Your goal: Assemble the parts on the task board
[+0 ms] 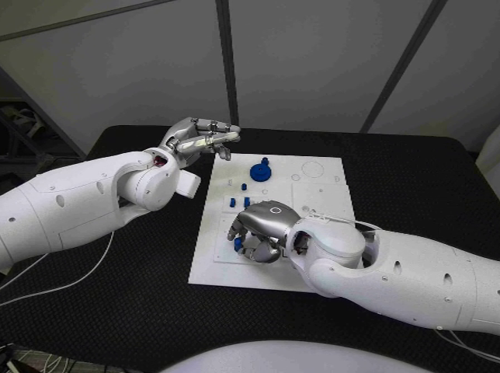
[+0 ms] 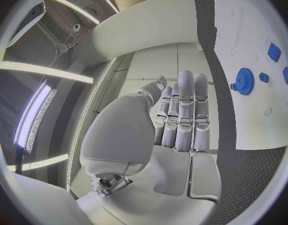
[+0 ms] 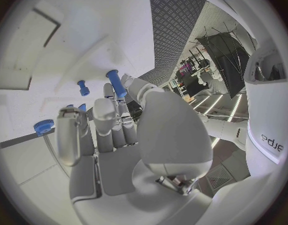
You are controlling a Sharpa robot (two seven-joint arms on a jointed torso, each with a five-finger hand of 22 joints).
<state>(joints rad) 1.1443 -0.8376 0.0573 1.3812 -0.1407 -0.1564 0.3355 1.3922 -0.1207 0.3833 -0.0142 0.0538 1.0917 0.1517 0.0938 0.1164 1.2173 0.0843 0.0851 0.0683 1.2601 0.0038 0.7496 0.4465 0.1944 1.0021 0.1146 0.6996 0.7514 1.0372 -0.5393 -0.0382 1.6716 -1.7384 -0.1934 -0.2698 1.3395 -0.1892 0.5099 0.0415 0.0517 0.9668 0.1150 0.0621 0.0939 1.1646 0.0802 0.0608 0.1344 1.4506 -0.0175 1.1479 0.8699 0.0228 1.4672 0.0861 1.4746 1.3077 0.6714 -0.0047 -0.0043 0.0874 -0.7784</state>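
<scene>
The white task board [image 1: 317,225] lies mid-table. A blue gear [image 1: 260,169] stands near its far left part, with small blue parts [image 1: 234,203] below it. My right hand [image 1: 262,229] is bent down over the board's near left area, above more blue pieces [image 1: 241,243]. In the right wrist view a blue peg [image 3: 116,83] sits pinched between its thumb and a fingertip, with a short blue peg [image 3: 83,88] and a blue knob [image 3: 43,126] on the board beside it. My left hand [image 1: 202,138] hovers off the board's far left corner, fingers stretched out, holding nothing. The left wrist view shows the gear [image 2: 244,81] too.
Black matting [image 1: 138,256] surrounds the board on all sides. My left forearm [image 1: 82,202] stretches over the table's left half, and my right forearm [image 1: 418,272] covers the board's near right corner. A thin cable [image 1: 60,284] trails on the mat at the left.
</scene>
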